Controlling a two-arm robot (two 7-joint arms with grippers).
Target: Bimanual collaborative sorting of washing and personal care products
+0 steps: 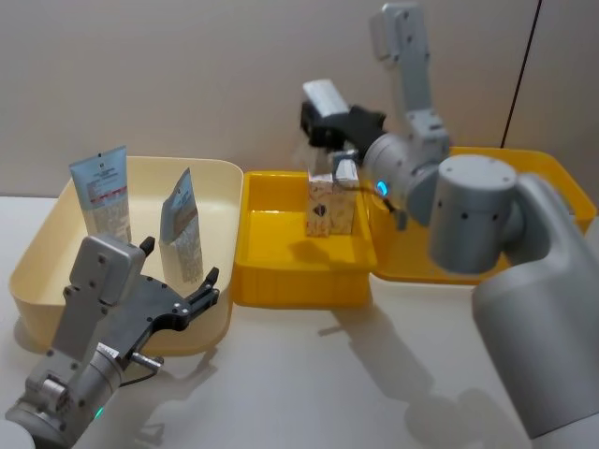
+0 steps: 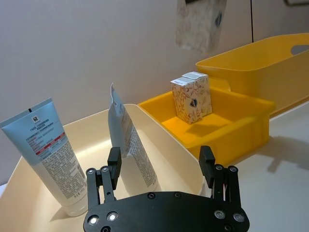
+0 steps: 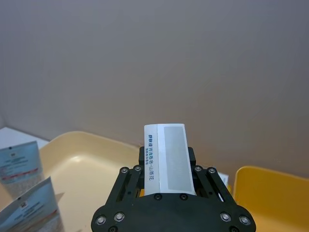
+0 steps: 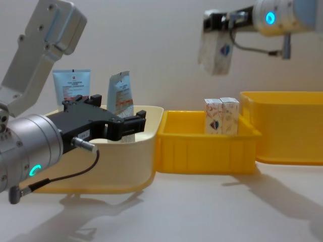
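The left gripper hangs over the bench at the near rim of the cream plastic bin, its jaws spread wide and holding nothing. Inside that bin, at the left end of a row of three bins along the bench's far edge, two flat squeeze tubes stand with their crimped ends up. One light blue and white tube is toward the bin's far left corner. The other tube stands edge-on just beyond the open jaws. Next in the row, touching the cream bin, is the small yellow bin. Two cream cartons with orange pattern stand upright in it, side by side and touching, toward its far right corner. High above this bin the right gripper reaches in from the right, its jaws clamped on a third carton, which hangs in the air well clear of the two below. The large yellow bin closes the row at the right.
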